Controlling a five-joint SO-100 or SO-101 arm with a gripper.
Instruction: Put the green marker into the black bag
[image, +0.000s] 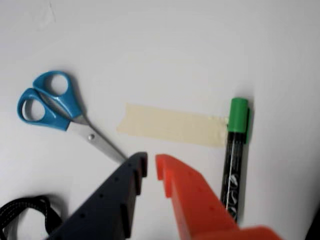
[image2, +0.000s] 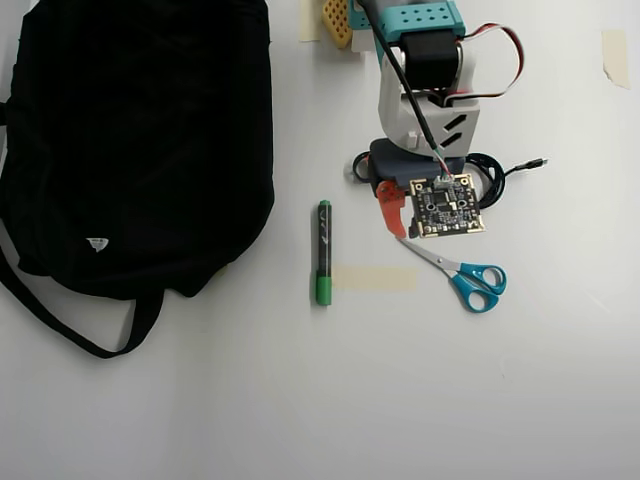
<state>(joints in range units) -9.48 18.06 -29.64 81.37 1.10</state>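
Gripper (image: 151, 167) empty above the table, jaws narrowly apart, green marker (image2: 323, 252) not grasped

Landmark is the tape strip (image2: 373, 278): in the overhead view the marker lies flat on the white table (image2: 320, 400), green cap end touching the strip's left end, barrel running up from it; scissors (image2: 462, 275) lie just right of the strip; gripper hovers above-right of it; black bag (image2: 135, 140) sits well left, near the marker but apart, its strap (image2: 70, 325) trailing below

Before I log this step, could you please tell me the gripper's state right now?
Gripper: slightly open, holding nothing; the green marker lies on the table beside it.
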